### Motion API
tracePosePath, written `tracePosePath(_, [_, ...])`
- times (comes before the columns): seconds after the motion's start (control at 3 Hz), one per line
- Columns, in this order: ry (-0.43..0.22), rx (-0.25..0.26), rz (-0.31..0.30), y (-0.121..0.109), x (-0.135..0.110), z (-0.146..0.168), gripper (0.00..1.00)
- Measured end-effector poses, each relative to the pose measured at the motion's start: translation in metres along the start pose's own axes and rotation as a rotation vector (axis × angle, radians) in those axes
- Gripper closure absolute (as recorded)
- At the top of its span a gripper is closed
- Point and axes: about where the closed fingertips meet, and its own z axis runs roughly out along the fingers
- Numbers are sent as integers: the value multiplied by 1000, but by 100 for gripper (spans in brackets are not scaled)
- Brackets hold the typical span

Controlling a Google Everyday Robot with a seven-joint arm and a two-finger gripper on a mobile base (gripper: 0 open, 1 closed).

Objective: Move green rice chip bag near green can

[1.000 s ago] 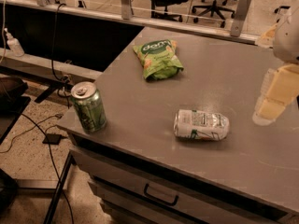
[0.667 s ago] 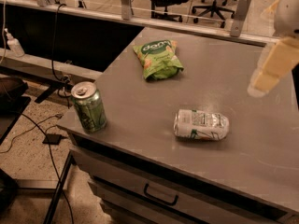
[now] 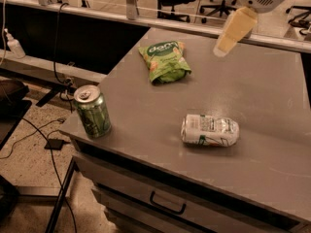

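Observation:
The green rice chip bag [image 3: 164, 60] lies flat near the far left part of the grey table [image 3: 262, 86]. The green can [image 3: 92, 111] stands upright at the table's near left corner, well apart from the bag. My gripper [image 3: 232, 32] hangs in the air at the top of the view, above the far part of the table, to the right of the bag and higher than it. It holds nothing that I can see.
A silver-white can with green stripes [image 3: 210, 130] lies on its side in the middle front of the table. A drawer with a handle [image 3: 167, 204] is below the front edge. Cables run over the floor [image 3: 29, 144] on the left. Office chairs stand behind.
The gripper has moved from the right edge of the view up and to the left, toward the far side of the table. The view has not shifted and the table objects sit where they were.

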Motion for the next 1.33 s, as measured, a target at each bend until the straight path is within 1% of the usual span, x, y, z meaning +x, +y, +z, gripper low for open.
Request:
tracePosePath(0.33, [-51,8,129,-33,-4,84,0])
tracePosePath(0.67, [-95,37,415,-54,-3,177,0])
tracePosePath(1.0, [-91,33,390,-52,-3,176,0])
tracePosePath(1.33, [-144,7,466,-58,-16,169,0])
